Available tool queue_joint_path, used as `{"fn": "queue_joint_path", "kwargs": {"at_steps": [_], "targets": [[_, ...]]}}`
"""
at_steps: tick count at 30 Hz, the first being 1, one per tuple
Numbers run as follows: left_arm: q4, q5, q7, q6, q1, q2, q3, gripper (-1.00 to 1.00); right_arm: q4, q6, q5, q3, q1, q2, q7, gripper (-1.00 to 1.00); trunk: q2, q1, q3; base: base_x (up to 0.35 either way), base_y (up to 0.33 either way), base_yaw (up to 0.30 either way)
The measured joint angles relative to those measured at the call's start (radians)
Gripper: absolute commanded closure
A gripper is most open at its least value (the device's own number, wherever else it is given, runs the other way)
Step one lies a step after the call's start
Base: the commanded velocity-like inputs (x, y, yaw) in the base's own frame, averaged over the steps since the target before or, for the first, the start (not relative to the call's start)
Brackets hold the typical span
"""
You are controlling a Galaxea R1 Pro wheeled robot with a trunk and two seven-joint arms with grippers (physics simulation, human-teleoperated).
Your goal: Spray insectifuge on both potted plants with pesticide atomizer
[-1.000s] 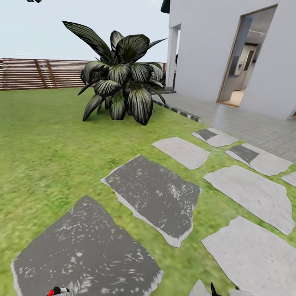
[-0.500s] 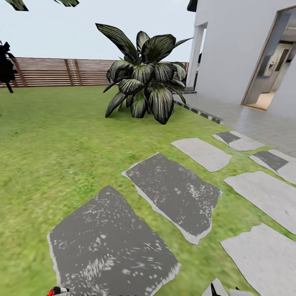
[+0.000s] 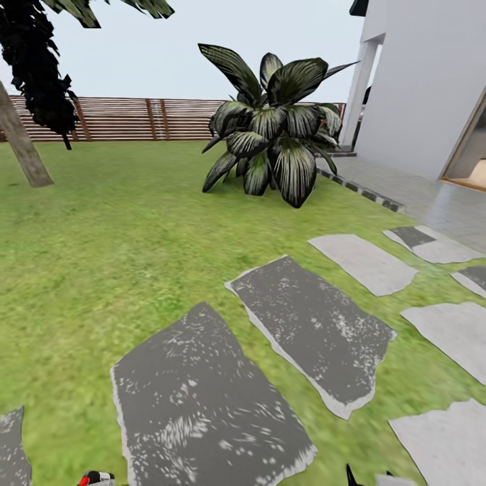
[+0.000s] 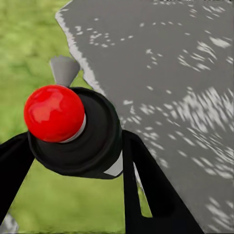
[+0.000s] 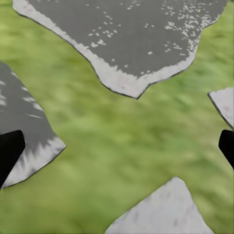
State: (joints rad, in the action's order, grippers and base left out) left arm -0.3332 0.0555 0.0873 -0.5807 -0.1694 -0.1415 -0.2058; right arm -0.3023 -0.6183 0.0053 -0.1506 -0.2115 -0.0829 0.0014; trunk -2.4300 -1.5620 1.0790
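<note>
The left gripper [image 4: 73, 161] clamps a black-collared, red-knobbed object [image 4: 54, 113], its black fingers [image 4: 146, 190] pressed against both sides, above the edge of a dark stepping stone [image 4: 185, 73]. The right gripper [image 5: 117, 146] spreads wide and bare, its fingertips [image 5: 9, 151] at the frame's sides, over the lawn [image 5: 122, 131]. Open grass [image 3: 101, 229] stretches from the striped agave [image 3: 273, 128] toward the slat fence [image 3: 135, 118]; the house wall [image 3: 425, 88] stands beside the agave. The head view has swung, bringing a palm trunk [image 3: 20, 145] into sight. Potted plants are nowhere in sight.
</note>
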Motion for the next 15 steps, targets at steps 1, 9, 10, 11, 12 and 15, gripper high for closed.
{"fn": "queue_joint_path", "kwargs": {"at_steps": [1,9,10,11,12,15], "targets": [[0.000,0.000,0.000,0.000,0.000,0.000,0.000,1.00,0.000,0.000,0.000,0.000,0.000,0.000,0.000,-1.00,0.007,0.004,-0.003,0.000,0.000,0.278],[0.000,0.000,0.000,0.000,0.000,0.000,0.000,1.00,0.000,0.000,0.000,0.000,0.000,0.000,0.000,-1.00,0.021,0.012,-0.009,0.000,0.000,0.278],[0.001,0.000,0.000,0.000,0.000,0.000,0.000,1.00,0.000,0.000,0.000,0.000,0.000,0.000,0.000,-1.00,0.021,0.012,-0.009,0.000,0.000,0.278],[0.000,0.000,0.000,0.000,0.000,0.000,0.000,1.00,0.000,0.000,0.000,0.000,0.000,0.000,0.000,-1.00,0.021,0.012,-0.009,0.000,0.000,0.278],[0.000,0.000,0.000,0.000,0.000,0.000,0.000,1.00,0.000,0.000,0.000,0.000,0.000,0.000,0.000,-1.00,0.021,0.012,-0.009,0.000,0.000,0.278],[0.000,0.000,0.000,0.000,0.000,0.000,0.000,1.00,0.000,0.000,0.000,0.000,0.000,0.000,0.000,-1.00,0.021,0.012,-0.009,0.000,0.000,0.278]]}}
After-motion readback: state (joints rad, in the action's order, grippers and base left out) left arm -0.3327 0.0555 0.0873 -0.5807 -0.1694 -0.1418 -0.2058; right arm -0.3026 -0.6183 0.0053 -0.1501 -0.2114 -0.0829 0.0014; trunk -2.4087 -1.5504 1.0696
